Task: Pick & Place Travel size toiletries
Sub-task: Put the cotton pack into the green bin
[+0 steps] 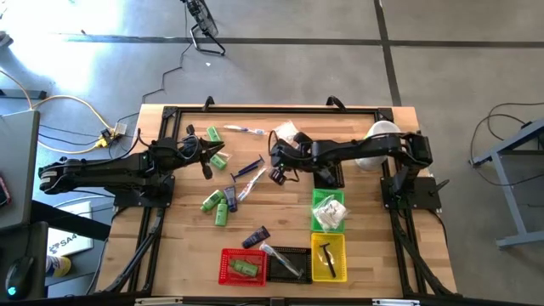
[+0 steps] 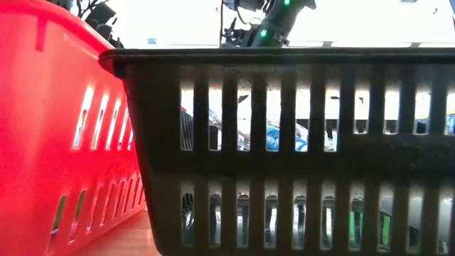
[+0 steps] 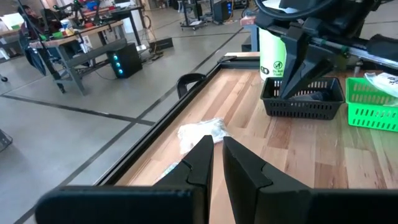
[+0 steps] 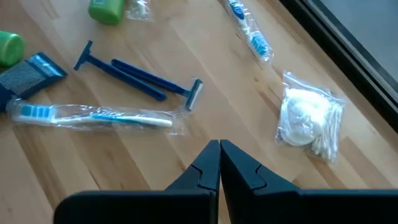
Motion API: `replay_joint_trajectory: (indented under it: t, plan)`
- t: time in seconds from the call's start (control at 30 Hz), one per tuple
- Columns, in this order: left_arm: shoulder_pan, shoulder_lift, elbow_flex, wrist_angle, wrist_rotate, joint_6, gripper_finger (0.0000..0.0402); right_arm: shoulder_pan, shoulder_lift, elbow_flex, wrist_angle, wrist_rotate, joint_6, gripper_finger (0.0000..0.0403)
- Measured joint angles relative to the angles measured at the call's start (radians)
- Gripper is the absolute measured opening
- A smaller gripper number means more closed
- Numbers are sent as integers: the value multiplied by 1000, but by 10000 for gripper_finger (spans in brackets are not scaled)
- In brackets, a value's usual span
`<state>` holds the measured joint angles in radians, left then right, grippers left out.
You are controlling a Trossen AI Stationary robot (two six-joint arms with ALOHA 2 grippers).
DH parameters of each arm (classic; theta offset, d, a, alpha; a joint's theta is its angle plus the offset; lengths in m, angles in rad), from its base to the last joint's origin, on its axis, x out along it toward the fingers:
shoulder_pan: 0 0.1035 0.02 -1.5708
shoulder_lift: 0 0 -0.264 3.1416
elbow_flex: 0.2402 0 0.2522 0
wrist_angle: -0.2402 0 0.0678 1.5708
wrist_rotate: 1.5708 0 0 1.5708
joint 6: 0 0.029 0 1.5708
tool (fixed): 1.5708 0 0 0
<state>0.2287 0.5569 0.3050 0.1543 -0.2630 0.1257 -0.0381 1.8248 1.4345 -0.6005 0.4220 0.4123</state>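
Down at the near edge of the table (image 1: 183, 263) sits a row of baskets. Starting at the left, the red basket (image 1: 241, 266) holds a green bottle (image 1: 245, 269). Next to it, the black basket (image 1: 289, 262) carries a clear-wrapped toothbrush (image 1: 280, 258). Then the yellow basket (image 1: 329, 257) with a thin black comb or razor (image 1: 327, 257) lying in it, and directly behind that, the green basket (image 1: 328, 209) holding white packets (image 1: 331, 212). A white cup (image 1: 380, 136) stands at the far right, partly under the right arm.

Now the loose toiletries. Left of centre, green bottles (image 1: 215, 204) and a dark navy tube (image 1: 230, 199) cluster together, another navy tube (image 1: 255, 237) lies just behind the red basket, and a wrapped toothbrush (image 1: 242, 129) rests near the far edge.

The left gripper (image 1: 206, 161) hangs over the left-centre of the table, fingers (image 3: 200, 163) nearly pressed together with nothing between them; a white packet (image 3: 200, 134) lies on the wood just ahead of its tips.

The right gripper (image 1: 279, 163) hovers mid-table, fingers (image 4: 205, 165) closed and empty. Ahead of it lie a wrapped toothbrush (image 4: 93, 117), two blue razors (image 4: 140, 79), and off to one side a clear bag of cotton swabs (image 4: 309, 118), all apart from the fingertips.
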Motion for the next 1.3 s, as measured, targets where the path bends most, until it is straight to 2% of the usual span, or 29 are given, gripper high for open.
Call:
replay_joint_trajectory:
  t: [0.3, 0.4, 0.5, 0.7, 0.87, 0.97, 1.2, 1.3]
  plan:
    - [0, 0, 0, 0, 0, 1, 30, -88, 0, 0, 6, -10, -130, 4]
    - [0, 0, 0, 1, 0, 2, 30, -117, 0, 0, 5, -86, -138, 20]
    - [0, 0, 0, 1, 0, 2, 30, -137, 0, -1, 4, -168, -155, 57]
    - [0, 0, 0, 0, 0, 3, 30, -183, 0, -1, -17, -209, -168, 161]
    - [0, 0, 0, 0, 0, 4, 30, -265, 0, -1, -113, -355, -150, 216]
    - [0, 0, 0, 1, 0, 4, 30, -315, 0, -2, -135, -400, -155, 225]
    - [0, 0, 0, 1, 0, 4, 30, -403, 0, -1, -121, -412, -197, 226]
    - [0, 0, 0, 1, 0, 4, 30, -433, 12, -6, -97, -473, -200, 226]
